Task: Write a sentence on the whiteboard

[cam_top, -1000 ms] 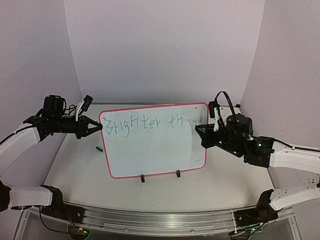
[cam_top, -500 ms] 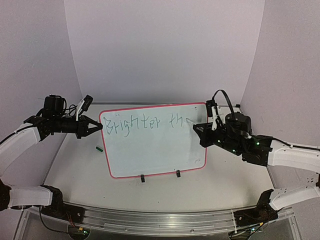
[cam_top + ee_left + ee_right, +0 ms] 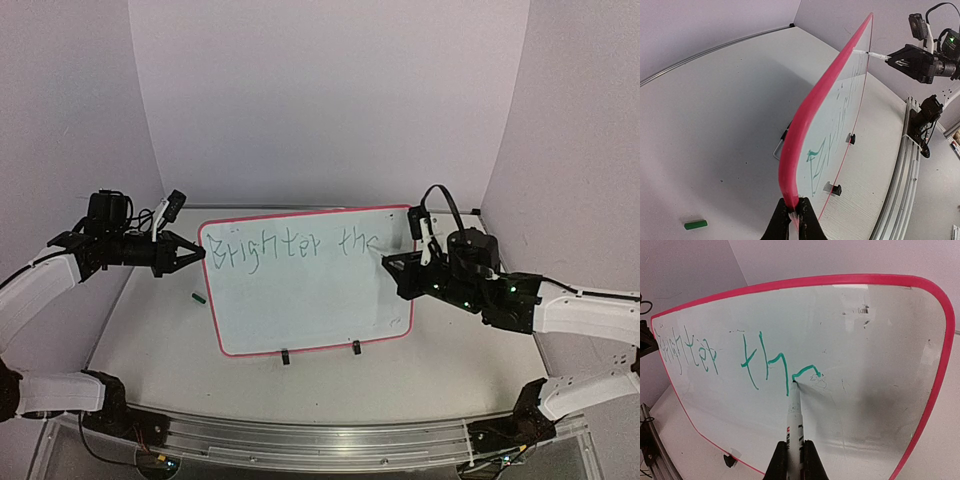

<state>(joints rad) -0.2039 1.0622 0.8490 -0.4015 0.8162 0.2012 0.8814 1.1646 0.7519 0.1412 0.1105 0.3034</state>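
Note:
The whiteboard (image 3: 300, 305) stands tilted on the table, white with a red-pink frame (image 3: 805, 130). My left gripper (image 3: 200, 254) is shut on its left edge, and the left wrist view shows the frame pinched between the fingers of this gripper (image 3: 794, 210). The sentence (image 3: 290, 245) in green reads "Brighter th" with a short curved stroke (image 3: 807, 371) after it. My right gripper (image 3: 795, 455) is shut on a white marker (image 3: 795, 420). The marker's tip touches the board at the left end of that stroke. In the top view the right gripper (image 3: 392, 266) is in front of the board's right part.
Two black clips (image 3: 285, 357) (image 3: 355, 347) sit on the board's lower edge. A small green cap (image 3: 198, 297) lies on the table left of the board. A metal rail (image 3: 300, 440) runs along the near edge. Walls close the back and both sides.
The right gripper has moved left and slightly down with the marker, adding a short curved green stroke after "th". The left gripper and board have not moved.

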